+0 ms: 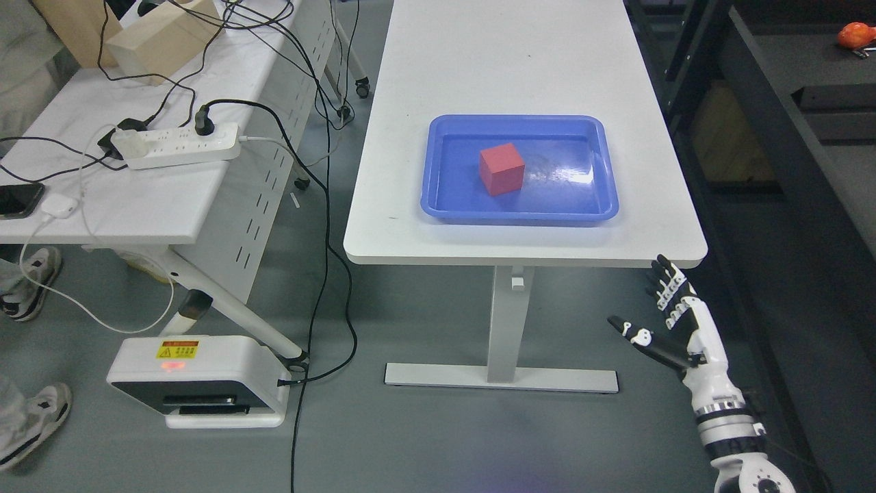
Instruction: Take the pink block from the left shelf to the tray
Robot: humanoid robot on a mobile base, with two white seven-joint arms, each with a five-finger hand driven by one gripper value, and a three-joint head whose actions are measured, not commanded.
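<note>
Tray (438, 205) — solid blue, glossy with white glare. Block (501, 169) inside it — reddish-pink, plain. Table (506, 61) — white top, white leg. Right hand (674, 318): white shell, black joints. Floor (410, 424) grey. Power strip (179, 145) white, cables black.

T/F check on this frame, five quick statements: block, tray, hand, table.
1. The block lies inside the blue tray. True.
2. The right hand is closed around the block. False: it is open, empty, below the white table edge.
3. The tray sits on the floor. False: it is on the white table.
4. The left hand is in view. False: only the right shows.
5. A power strip lies on the neighbouring desk. True.
</note>
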